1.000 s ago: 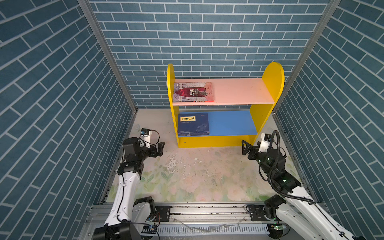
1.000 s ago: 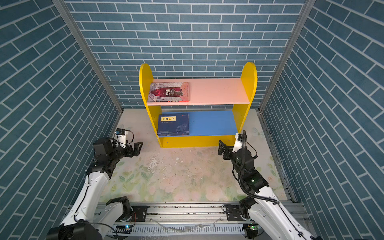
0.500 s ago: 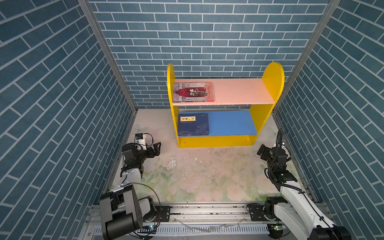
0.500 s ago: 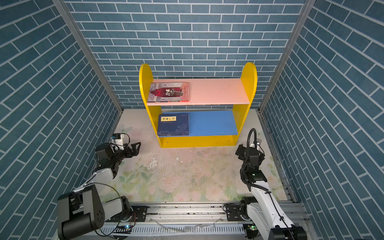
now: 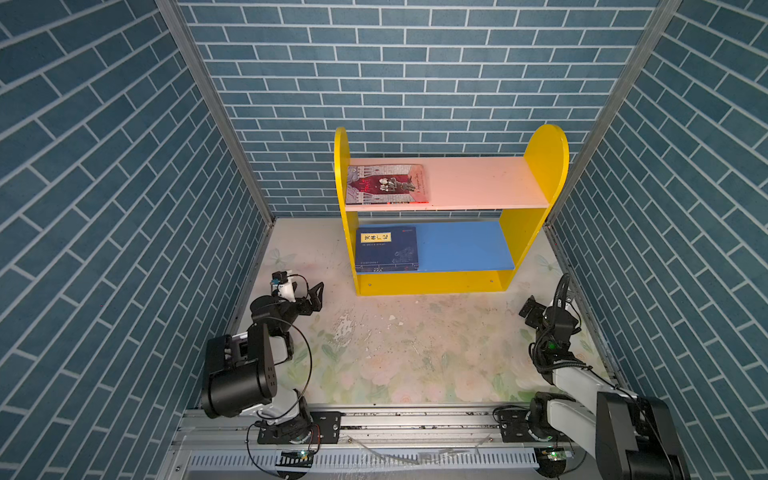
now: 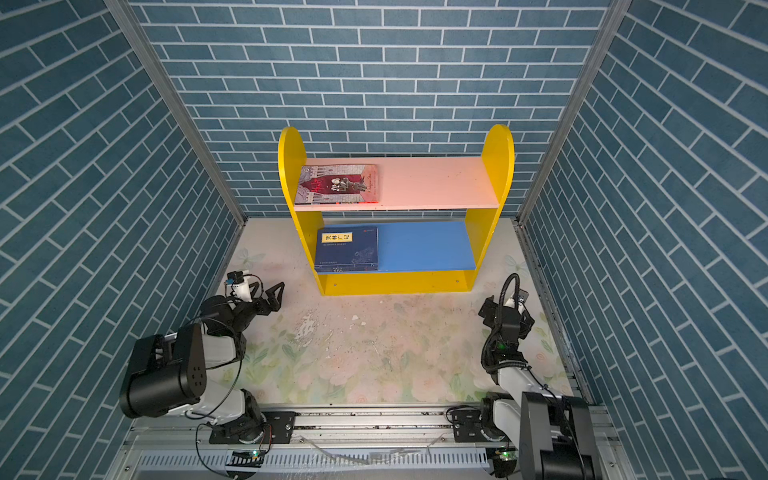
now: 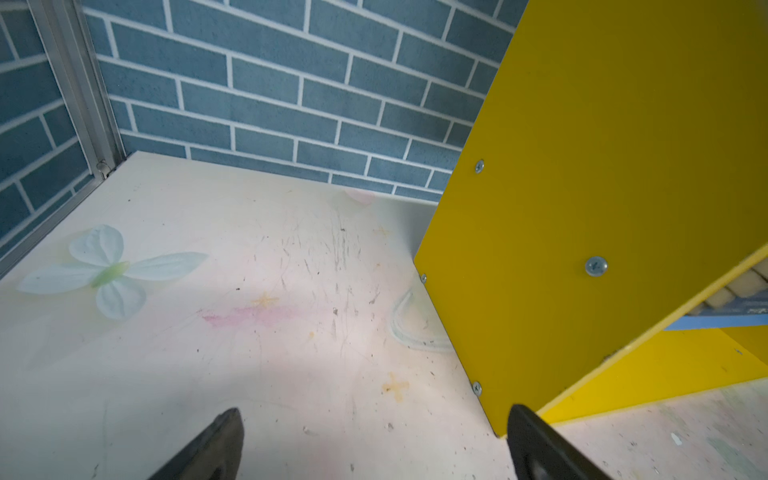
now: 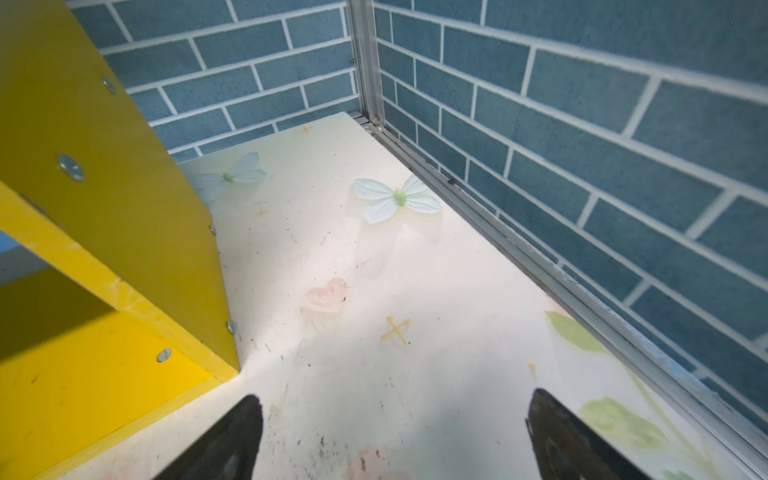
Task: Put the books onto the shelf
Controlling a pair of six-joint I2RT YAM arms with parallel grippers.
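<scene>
Grey-and-dark-red book [image 5: 386, 184]: flat on the pink upper board [image 5: 478, 183], left end. Navy book with yellow title label [image 5: 386, 248]: flat on the blue lower board [image 5: 461, 245], left end too (whether more lie beneath it I cannot tell). Shelf [image 5: 544, 166] stands mid back edge of the bench [image 5: 415, 353]. Left gripper [image 7: 374, 417]: jaws spread wide, nothing between them, near the left edge by the shelf's front left corner. Right gripper [image 8: 395, 399]: likewise spread and empty, near the right edge.
</scene>
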